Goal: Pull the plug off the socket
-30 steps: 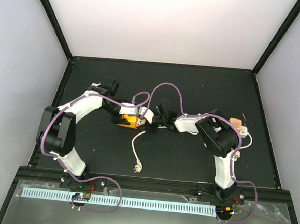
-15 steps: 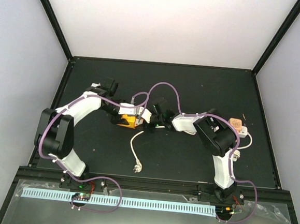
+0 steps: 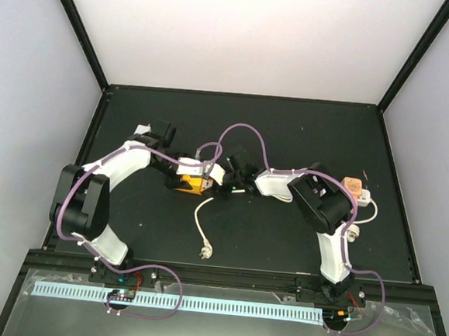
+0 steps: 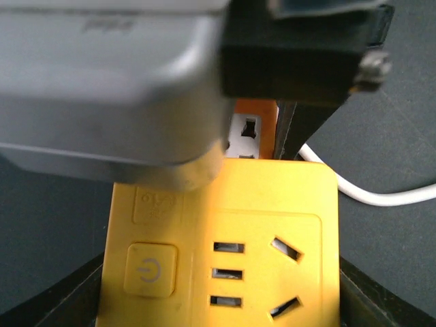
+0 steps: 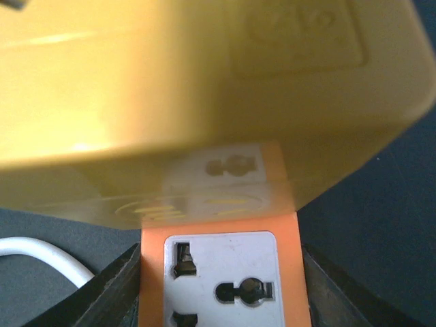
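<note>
Yellow socket point(image 4: 262, 204) in left end effector point(image 4: 218, 303); orange plug point(image 5: 219, 274) against it

A yellow socket point(image 4: 225, 225) fills the lower frame. An orange plug point(image 4: 255, 129) sits at its far edge, a white cable point(image 4: 381, 199) beside it.

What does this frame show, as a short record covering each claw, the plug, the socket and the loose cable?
left claw: closed on the yellow socket block, one finger against each side
right claw: closed on the orange adapter plug
plug state: butts against the block's end, apparently seated, not yet pulled off
white cable: runs from beside the block toward the near edge, lying slack on the table
</note>
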You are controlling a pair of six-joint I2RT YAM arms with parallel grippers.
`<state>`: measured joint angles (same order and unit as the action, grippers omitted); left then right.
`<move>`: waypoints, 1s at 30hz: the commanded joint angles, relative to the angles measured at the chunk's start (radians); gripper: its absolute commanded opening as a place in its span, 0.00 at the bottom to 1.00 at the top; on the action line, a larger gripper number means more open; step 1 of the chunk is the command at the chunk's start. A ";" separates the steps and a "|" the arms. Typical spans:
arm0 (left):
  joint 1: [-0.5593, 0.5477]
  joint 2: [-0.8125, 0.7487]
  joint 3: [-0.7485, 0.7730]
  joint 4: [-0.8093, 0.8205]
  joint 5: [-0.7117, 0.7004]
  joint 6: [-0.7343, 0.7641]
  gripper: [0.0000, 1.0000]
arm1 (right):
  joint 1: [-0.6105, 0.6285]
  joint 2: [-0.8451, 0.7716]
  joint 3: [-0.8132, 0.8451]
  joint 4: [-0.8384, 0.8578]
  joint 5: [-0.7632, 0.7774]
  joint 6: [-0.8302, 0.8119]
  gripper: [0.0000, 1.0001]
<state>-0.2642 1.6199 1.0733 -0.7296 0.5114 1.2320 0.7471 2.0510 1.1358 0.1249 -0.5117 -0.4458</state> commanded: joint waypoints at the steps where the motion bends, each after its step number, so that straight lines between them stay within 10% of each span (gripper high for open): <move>1: -0.023 -0.106 -0.057 0.059 0.125 0.020 0.33 | -0.005 0.044 0.071 -0.044 0.112 0.056 0.01; 8: -0.014 -0.146 -0.112 0.179 0.091 -0.035 0.32 | -0.005 0.062 0.134 -0.144 0.125 0.041 0.01; 21: 0.022 0.036 0.132 -0.143 0.249 -0.013 0.31 | -0.005 0.052 0.149 -0.258 0.171 0.004 0.01; 30: 0.010 -0.158 -0.140 0.166 0.122 0.042 0.29 | -0.007 0.069 0.187 -0.299 0.171 0.007 0.01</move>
<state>-0.2367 1.5692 0.9928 -0.6441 0.5396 1.2491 0.7593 2.0834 1.2903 -0.1417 -0.4698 -0.4965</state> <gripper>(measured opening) 0.661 0.545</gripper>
